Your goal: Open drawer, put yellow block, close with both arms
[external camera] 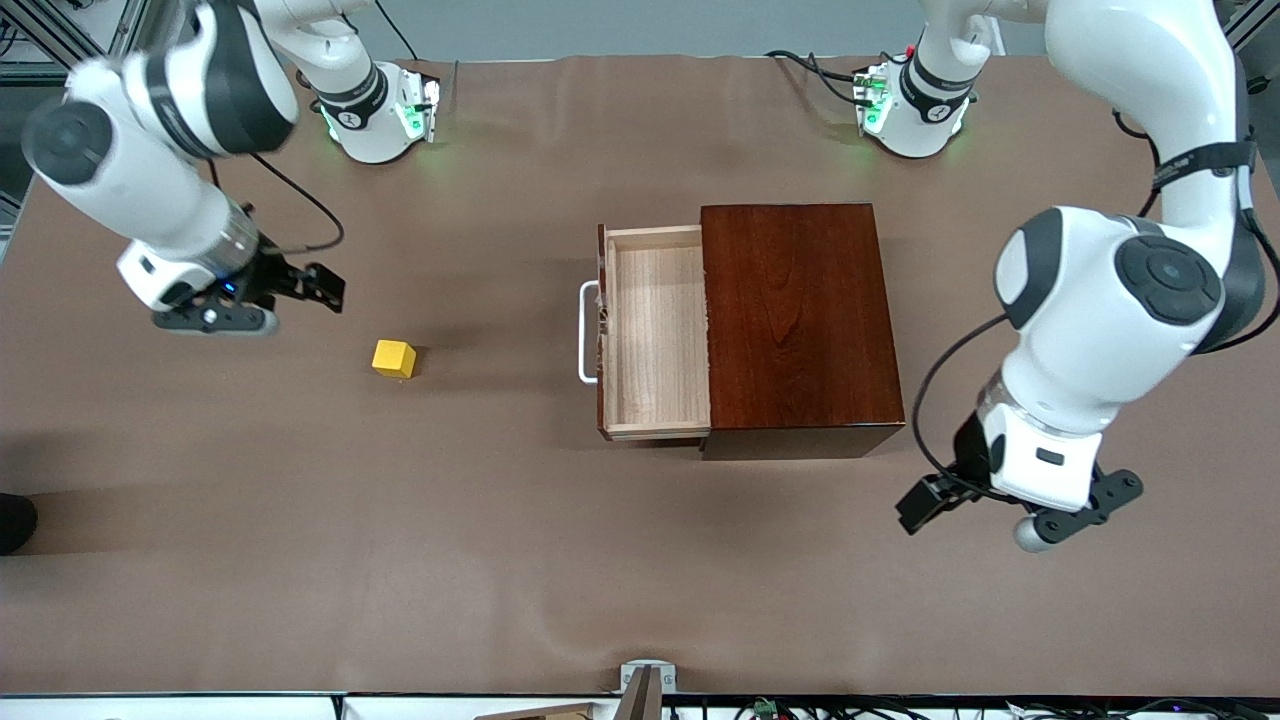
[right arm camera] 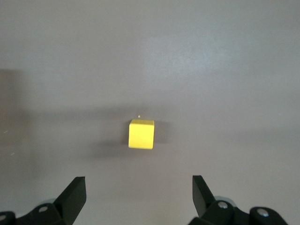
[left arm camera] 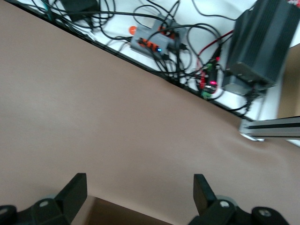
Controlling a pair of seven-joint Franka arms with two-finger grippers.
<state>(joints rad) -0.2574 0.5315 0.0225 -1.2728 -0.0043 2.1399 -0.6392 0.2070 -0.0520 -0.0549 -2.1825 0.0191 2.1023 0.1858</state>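
A table [external camera: 300, 560] is covered by a matte brown sheet, faintly rippled along its edges and evenly lit from above, with soft shadows cast on it. Above the table's edge at the top of the front view, a pale grey strip of floor is seen. Just off the table's edge nearest the front camera, a white ledge [left arm camera: 197, 14] is strewn with black cables [left arm camera: 159, 28]; a small grey hub [left arm camera: 152, 41] and a dark ribbed box [left arm camera: 260, 42] are set on it.
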